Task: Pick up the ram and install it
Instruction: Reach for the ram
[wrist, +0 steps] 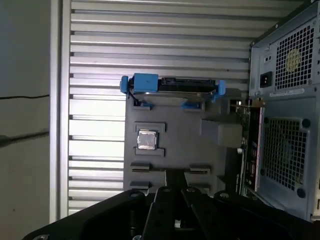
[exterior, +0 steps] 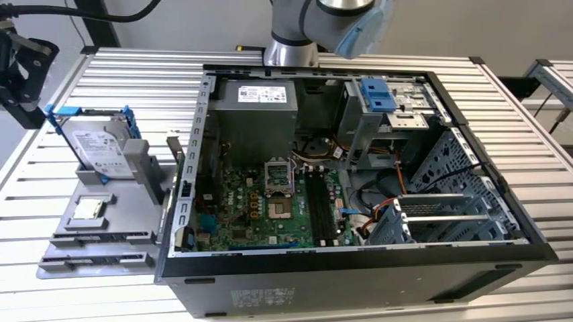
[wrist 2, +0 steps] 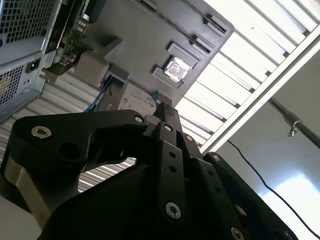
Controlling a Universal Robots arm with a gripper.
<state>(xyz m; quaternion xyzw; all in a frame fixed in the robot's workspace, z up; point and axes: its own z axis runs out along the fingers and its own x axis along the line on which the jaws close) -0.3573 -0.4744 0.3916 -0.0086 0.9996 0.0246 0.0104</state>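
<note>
Ram (exterior: 106, 235): you can't pick it out for certain. Best candidate is the thin dark strip standing on edge in a long clip holder at the near end of the grey tray (exterior: 125, 216). Its colour can't be told. In the first wrist view the same strip (wrist: 167, 170) shows as a fine line between two end clips, just beyond the pincer tips.

Key relation, exterior view: the strip lies at about 5 o'clock from the pincer (exterior: 25, 100), well apart and lower. Its long axis runs 3 to 9 o'clock. It looks thin, flat and rigid, with only the narrow top edge offered.

Pincer (wrist: 175, 182): black jointed metal links with bare screw heads. The tips look pressed together with nothing between them. That is a judgement, as the view is steep.

Outward on the tray: a small square silver chip (exterior: 90, 209) sits in a recess at 12 o'clock from the strip. Past it a silver hard drive (exterior: 94, 144) stands upright in a blue plastic frame.

At 3 o'clock is the open computer case (exterior: 358, 272), painted sheet metal. Inside is the green motherboard (exterior: 255, 201), whose long black slots (exterior: 320, 201) run 12 to 6 o'clock, crosswise to the strip.

All of it rests on a ribbed aluminium bench (exterior: 134, 74).
</note>
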